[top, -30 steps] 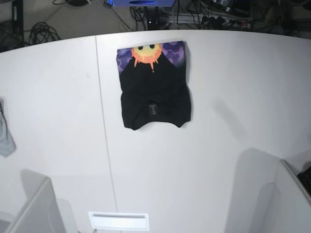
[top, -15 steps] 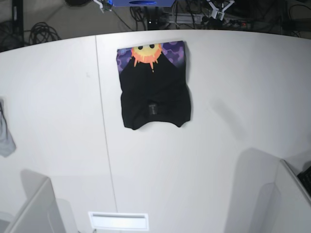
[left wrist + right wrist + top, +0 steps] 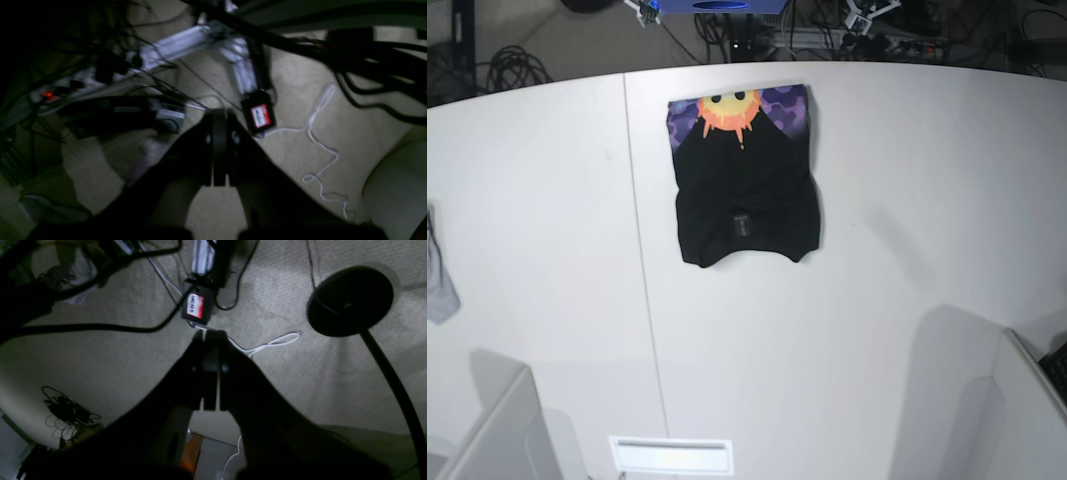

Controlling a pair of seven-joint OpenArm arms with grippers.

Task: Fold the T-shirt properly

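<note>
T-shirt (image 3: 745, 180) unmoved (folded) | left pincer (image 3: 218, 133) closed | right pincer (image 3: 210, 353) closed, both empty

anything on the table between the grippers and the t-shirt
Nothing visible lies on the table around the T-shirt. Both the left gripper and right gripper are shut and off past the table's far edge, over the floor.

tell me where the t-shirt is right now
In the base view the T-shirt lies folded on the white table, near its far edge and just right of the table seam, far from the small grey cloth at the left edge.
</note>
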